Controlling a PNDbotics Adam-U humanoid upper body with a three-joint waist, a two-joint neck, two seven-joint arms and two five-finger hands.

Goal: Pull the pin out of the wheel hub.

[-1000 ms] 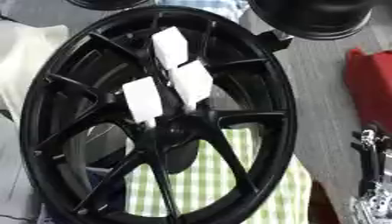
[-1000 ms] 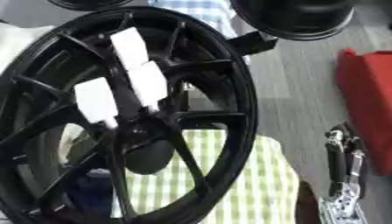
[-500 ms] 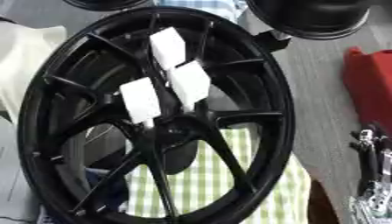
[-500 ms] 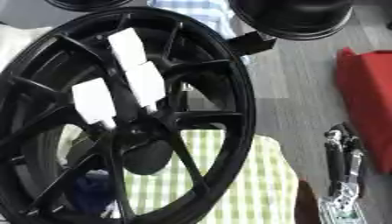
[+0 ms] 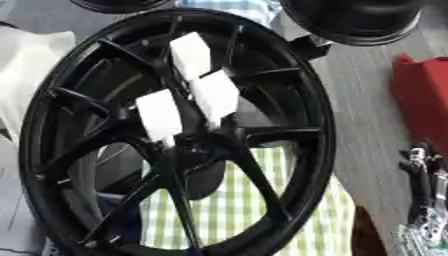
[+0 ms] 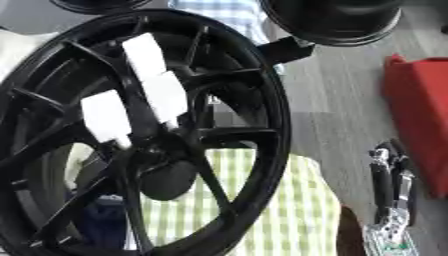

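A large black spoked wheel stands tilted and fills most of both views. Its hub sits where the spokes meet, left of centre. Three white blocks lie against the spokes just above the hub. I cannot make out a pin at the hub. My right hand shows at the lower right edge, fingers straight and pointing up, apart from the wheel and holding nothing. My left hand shows in no view.
A green-and-white checked cloth lies under the wheel. A red object sits at the right edge, a black round thing at the top, white fabric at the left. Grey surface lies between wheel and red object.
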